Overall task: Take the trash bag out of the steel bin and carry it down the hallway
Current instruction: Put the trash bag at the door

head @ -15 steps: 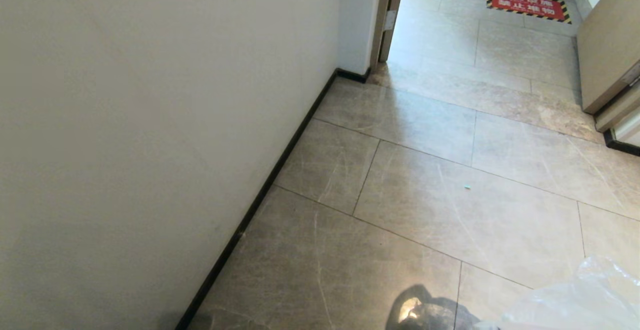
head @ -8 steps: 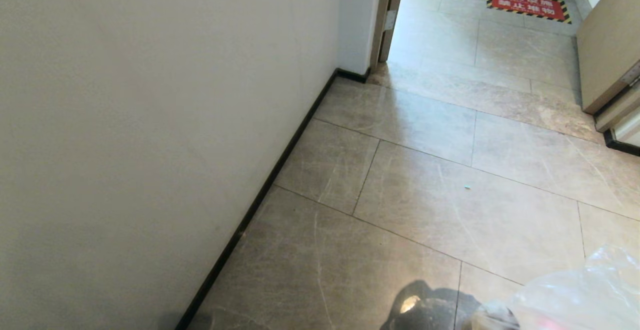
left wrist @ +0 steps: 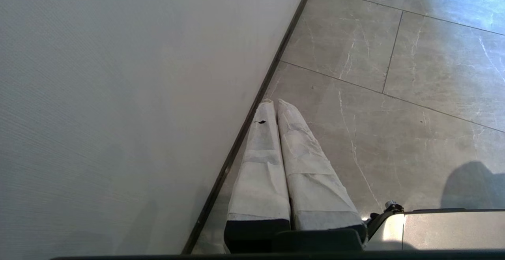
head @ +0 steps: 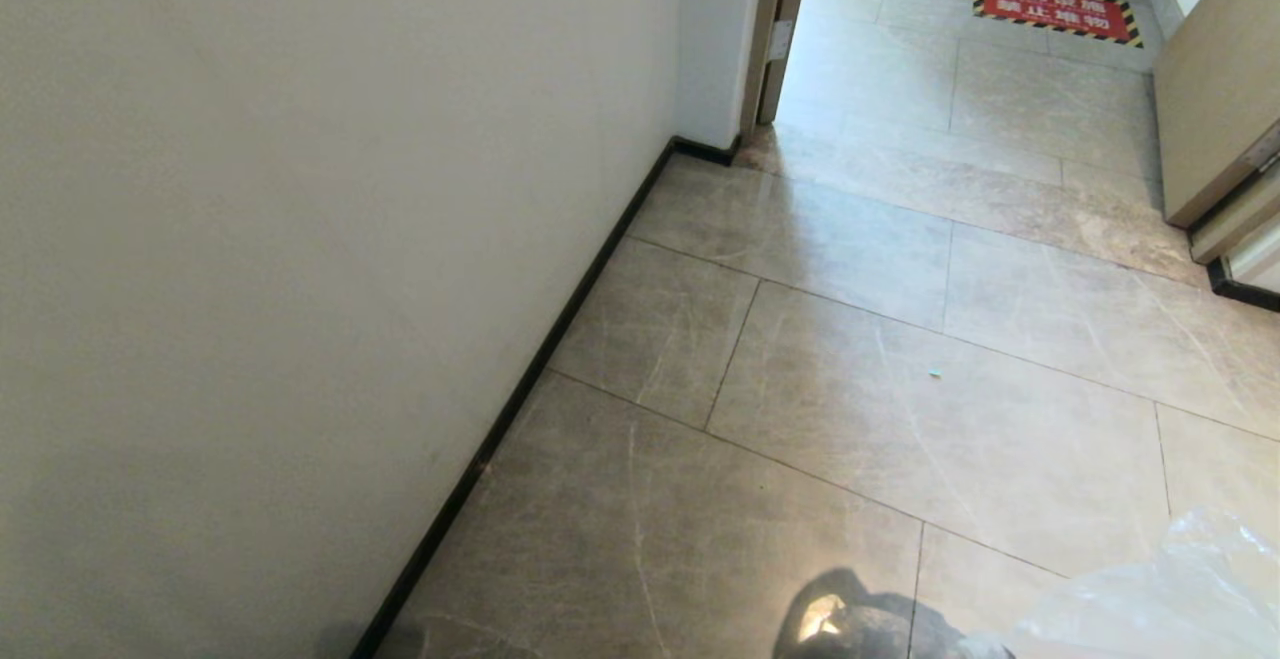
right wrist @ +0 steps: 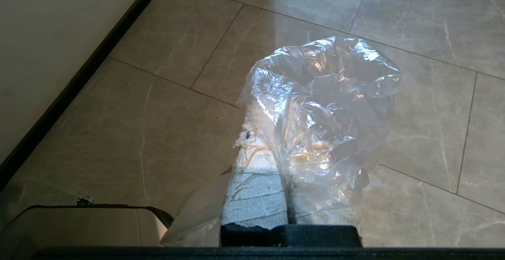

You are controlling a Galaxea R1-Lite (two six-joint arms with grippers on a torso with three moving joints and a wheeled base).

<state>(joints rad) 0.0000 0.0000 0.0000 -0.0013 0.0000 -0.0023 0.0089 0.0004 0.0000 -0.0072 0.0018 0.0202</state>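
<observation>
Right tool (right wrist: 272, 141) clamped on trash bag (right wrist: 327, 106); left tool (left wrist: 276, 106) pressed shut, empty. Keep clamp firm, bag off hallway floor (head: 900, 419), heading twelve o'clock, clear of wall (head: 300, 239).

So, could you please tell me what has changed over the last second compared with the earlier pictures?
Only the trash bag shifted: in the head view it swung up and leftward half a second ago, then dropped back toward the lower right corner. The right gripper stays shut on the trash bag, and the left gripper stays shut and empty beside the white wall. The hallway floor and the red warning sticker look the same.
</observation>
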